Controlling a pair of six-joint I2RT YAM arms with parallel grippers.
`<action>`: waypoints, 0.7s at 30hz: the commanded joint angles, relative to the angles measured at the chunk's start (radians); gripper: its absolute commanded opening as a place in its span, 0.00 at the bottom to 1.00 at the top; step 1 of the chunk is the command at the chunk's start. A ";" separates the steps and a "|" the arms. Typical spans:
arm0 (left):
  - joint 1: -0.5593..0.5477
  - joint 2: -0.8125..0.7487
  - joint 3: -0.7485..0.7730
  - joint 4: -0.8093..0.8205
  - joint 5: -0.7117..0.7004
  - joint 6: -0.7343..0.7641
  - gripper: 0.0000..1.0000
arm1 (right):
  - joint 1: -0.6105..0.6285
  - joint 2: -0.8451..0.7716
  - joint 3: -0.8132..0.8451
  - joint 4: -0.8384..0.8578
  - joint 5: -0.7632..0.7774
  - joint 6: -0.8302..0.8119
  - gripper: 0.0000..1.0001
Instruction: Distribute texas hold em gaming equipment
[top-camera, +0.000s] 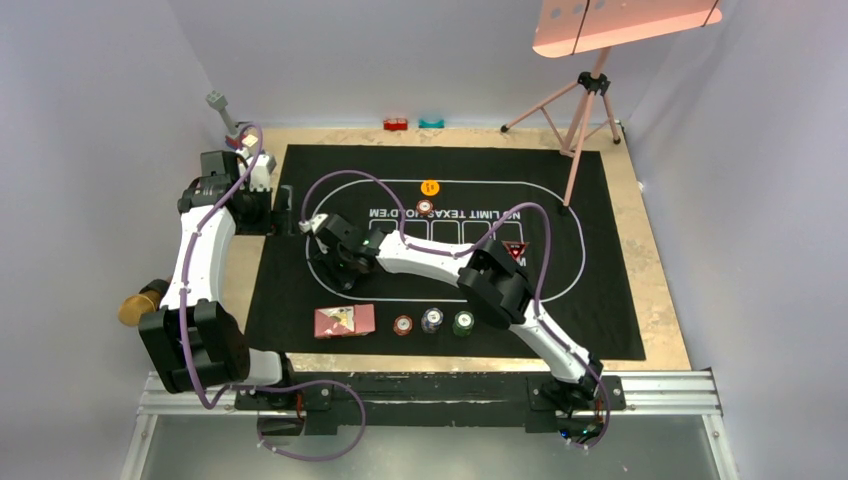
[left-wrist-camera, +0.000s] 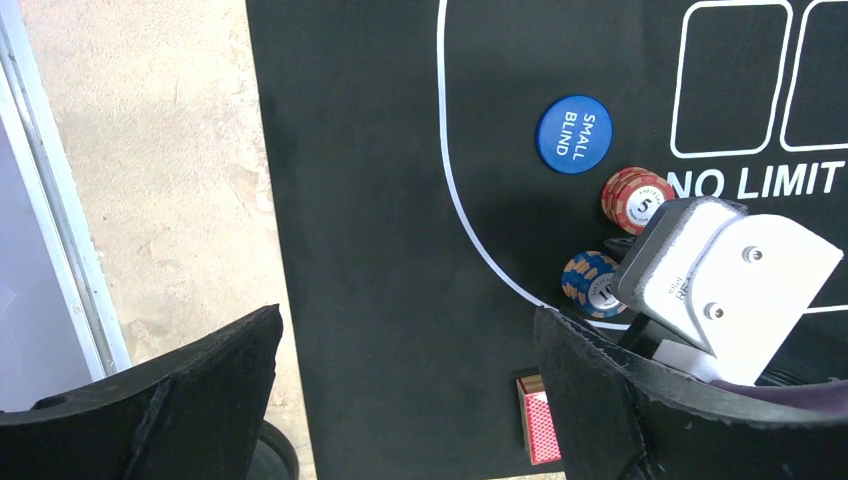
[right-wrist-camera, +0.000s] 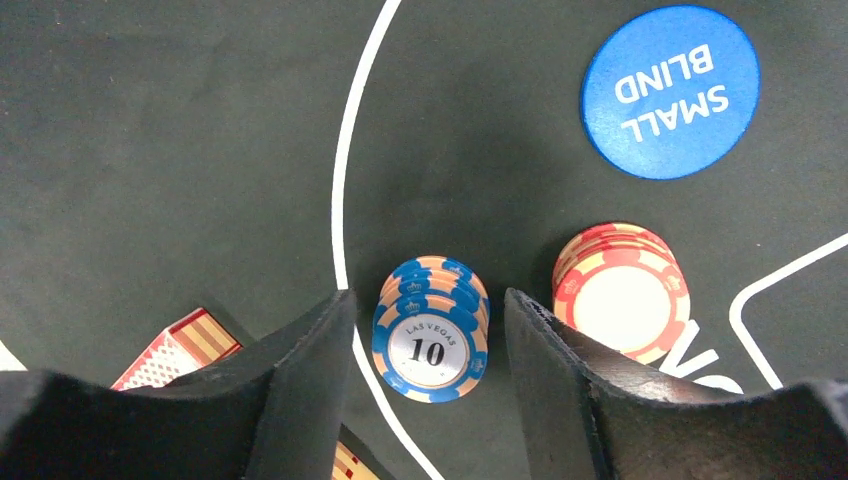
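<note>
A stack of blue poker chips (right-wrist-camera: 430, 335) marked 10 stands on the mat's white line between the fingers of my right gripper (right-wrist-camera: 428, 310), which is open with a gap on each side. Beside it are a red chip stack (right-wrist-camera: 620, 290) and the blue SMALL BLIND disc (right-wrist-camera: 670, 90). Red-backed cards (right-wrist-camera: 175, 355) lie at the left finger. My left gripper (left-wrist-camera: 410, 380) hangs open and empty over the mat's left edge, next to a red card deck (left-wrist-camera: 537, 418). From above I see more cards (top-camera: 345, 320), four chip stacks (top-camera: 431, 320), an orange disc (top-camera: 431, 187) and the triangle marker (top-camera: 514, 250).
The black mat (top-camera: 600, 300) covers most of the wooden table. Small toy blocks (top-camera: 396, 124) sit at the back edge. A pink tripod (top-camera: 585, 110) stands at the back right. A gold object (top-camera: 140, 305) lies off the table's left side, by the left arm.
</note>
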 joint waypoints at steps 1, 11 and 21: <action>0.008 -0.003 0.024 0.020 0.019 -0.012 1.00 | -0.008 -0.100 -0.004 0.018 -0.010 -0.014 0.62; 0.008 -0.014 0.021 0.023 0.020 -0.009 1.00 | -0.009 -0.343 -0.038 0.009 0.002 -0.034 0.63; 0.008 -0.017 0.013 0.023 0.040 0.000 1.00 | -0.016 -0.691 -0.524 -0.083 0.026 0.006 0.90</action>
